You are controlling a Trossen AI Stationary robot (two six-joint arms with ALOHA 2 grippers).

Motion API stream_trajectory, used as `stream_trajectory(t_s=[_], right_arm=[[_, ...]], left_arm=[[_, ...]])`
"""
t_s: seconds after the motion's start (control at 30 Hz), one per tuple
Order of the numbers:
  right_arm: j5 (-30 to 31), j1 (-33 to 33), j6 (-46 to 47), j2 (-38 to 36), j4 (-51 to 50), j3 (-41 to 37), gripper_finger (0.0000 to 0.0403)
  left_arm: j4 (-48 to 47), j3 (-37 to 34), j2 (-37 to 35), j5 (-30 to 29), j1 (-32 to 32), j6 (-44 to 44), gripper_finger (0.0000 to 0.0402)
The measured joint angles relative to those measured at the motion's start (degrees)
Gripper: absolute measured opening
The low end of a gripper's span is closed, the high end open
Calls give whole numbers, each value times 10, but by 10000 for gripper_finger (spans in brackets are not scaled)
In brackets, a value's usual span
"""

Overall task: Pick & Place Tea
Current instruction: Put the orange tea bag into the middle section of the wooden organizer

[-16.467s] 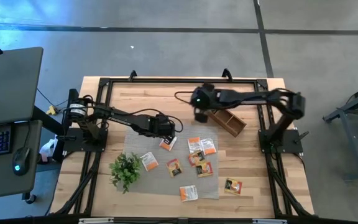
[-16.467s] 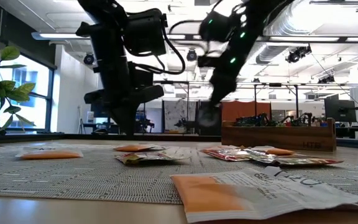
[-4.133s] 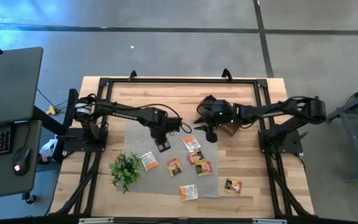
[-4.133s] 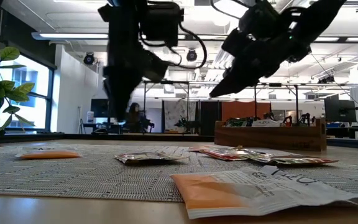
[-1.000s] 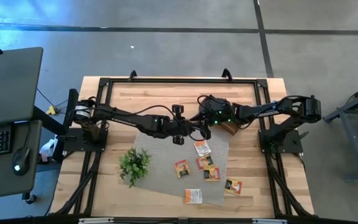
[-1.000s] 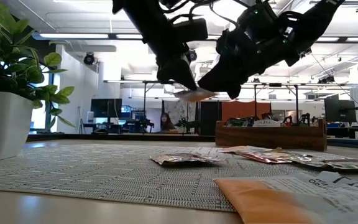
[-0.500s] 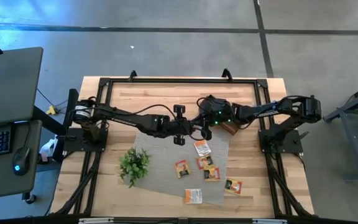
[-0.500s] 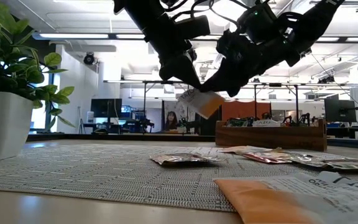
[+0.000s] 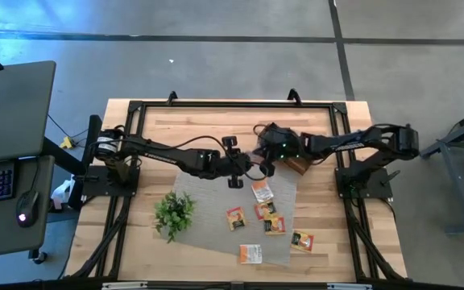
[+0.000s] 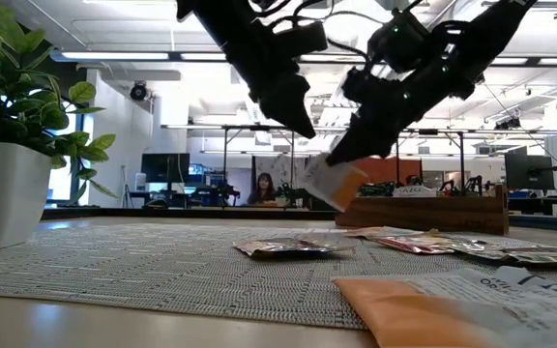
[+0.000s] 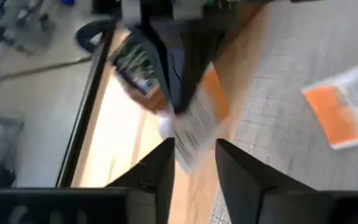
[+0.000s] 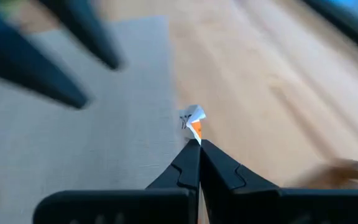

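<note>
An orange-and-white tea sachet (image 10: 332, 184) hangs in the air above the grey woven mat (image 9: 208, 238), held by my right gripper (image 10: 343, 158), which is shut on it. My left gripper (image 10: 303, 126) is open close beside it, its two fingers (image 11: 160, 165) standing apart just short of the sachet (image 11: 194, 127). In the high view both grippers meet near the mat's far edge, my left gripper (image 9: 246, 167) and my right gripper (image 9: 265, 163). Several more sachets (image 9: 262, 192) lie flat on the mat. My right gripper pinches the sachet's upper edge (image 10: 329, 166) between its two shut fingers, which slant down from the table's right side. The right wrist view shows the sachet edge-on just past the fingertips (image 12: 194, 127). It hangs tilted below the fingers, clear of the mat.
A wooden box (image 9: 296, 164) stands just right of the grippers at the mat's far right corner. A potted green plant (image 9: 174, 213) stands on the mat's left part. One sachet (image 9: 301, 240) lies on the bare wood right of the mat. The black frame rails (image 9: 216, 105) ring the table.
A second ago the sachet sat level at my left gripper's tip, with my right gripper closing in on it. It now hangs tilted from my right gripper, lower and nearer the wooden box, clear of my left gripper's fingers. Both arms have stayed almost in place.
</note>
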Motion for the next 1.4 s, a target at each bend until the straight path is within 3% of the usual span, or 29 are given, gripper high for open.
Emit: stream_trajectory(t_s=[0.13, 0.37, 0.47, 0.63, 0.97, 1.13, 1.4], right_arm=[[46, -13, 31, -74, -73, 0, 2], [207, -9, 113, -206, -284, -2, 2], [260, 1, 155, -245, -301, -36, 1], [263, 2, 199, -277, -190, -129, 1], [331, 2, 203, -260, 55, -265, 3], [295, 2, 141, -259, 124, -292, 15], [314, 2, 79, -260, 169, -283, 53]], left_arm=[[-17, 0, 0, -20, 0, -40, 129], [-42, 0, 0, -35, 0, -42, 131], [-47, 0, 0, -36, 4, -45, 131], [-52, 0, 0, -37, 18, -80, 131], [-79, 0, 0, -38, 55, -119, 131], [-77, 0, 0, -37, 64, -125, 131], [-86, 0, 0, -33, 64, -127, 131]])
